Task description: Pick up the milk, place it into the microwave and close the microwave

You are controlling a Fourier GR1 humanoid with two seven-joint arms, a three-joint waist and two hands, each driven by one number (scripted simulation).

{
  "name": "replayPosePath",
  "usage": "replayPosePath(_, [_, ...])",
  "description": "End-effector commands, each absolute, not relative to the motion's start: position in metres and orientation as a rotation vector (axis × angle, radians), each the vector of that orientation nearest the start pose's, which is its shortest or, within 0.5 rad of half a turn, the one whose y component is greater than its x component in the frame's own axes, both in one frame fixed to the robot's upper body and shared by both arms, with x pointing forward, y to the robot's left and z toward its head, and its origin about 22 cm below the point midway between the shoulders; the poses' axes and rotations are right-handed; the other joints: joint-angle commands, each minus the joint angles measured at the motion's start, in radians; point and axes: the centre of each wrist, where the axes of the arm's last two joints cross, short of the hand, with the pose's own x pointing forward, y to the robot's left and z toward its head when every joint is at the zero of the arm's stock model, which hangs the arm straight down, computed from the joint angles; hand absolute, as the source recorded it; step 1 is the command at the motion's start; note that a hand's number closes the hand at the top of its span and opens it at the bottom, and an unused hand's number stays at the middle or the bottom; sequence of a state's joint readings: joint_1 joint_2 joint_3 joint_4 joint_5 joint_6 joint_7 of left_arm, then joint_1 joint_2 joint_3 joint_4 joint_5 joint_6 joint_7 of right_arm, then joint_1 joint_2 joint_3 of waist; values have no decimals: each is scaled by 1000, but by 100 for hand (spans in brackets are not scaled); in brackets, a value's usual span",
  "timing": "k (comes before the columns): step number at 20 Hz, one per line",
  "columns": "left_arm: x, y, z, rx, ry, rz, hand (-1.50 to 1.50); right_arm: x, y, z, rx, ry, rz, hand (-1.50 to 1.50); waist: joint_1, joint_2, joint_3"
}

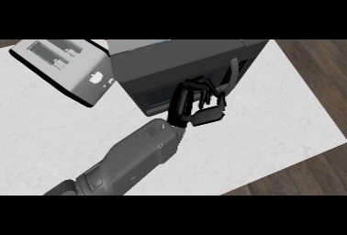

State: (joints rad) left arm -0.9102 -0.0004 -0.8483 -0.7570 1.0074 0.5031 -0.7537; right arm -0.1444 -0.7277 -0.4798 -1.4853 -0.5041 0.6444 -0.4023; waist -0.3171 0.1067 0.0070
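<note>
The fingers point(203, 87) of the left hand point(184, 106) are bent into a half curl and set against the front of the microwave, their tips just beside the lower end of its handle, while the thumb point(210, 115) juts out below them toward the view's right; nothing shows between fingers and thumb, and whether any fingertip hooks the handle cannot be told. The white marbled counter point(271, 128) fills most of the view, lying at a slant so that its near edge climbs toward the right, with dark wooden floor point(311, 59) beyond its right side and at the lower right corner. The microwave point(176, 57), a dark grey box, stands at the far middle of the counter, turned so that its front faces down and slightly to the right. Its door point(157, 95), with a darker window in it, lies flat across the front and looks shut or all but shut. The grey forearm point(139, 151) comes in from the lower left and runs up on a diagonal to the hand at the door. A light grey toaster point(64, 69) sits at the far left, just beside the microwave's left side, tilted to a different slant, its two slots point(58, 50) on top. The handle point(232, 73) is a thin upright bar at the right end of the microwave's front. The milk shows nowhere on the counter or in the hand, and the window is too dark to tell whether it stands inside
</note>
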Motion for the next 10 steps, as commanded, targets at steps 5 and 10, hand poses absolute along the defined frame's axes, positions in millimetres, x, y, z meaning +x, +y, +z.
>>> replayPosePath(5, [361,10,39,-348,-1926,-65,150,248,-473,185,106,-2239,423,-150,-6,13,-3])
replayPosePath(10, [362,8,41,-347,-1931,-68,150,250,-478,188,101,-2225,420,-150,-1,13,-1])
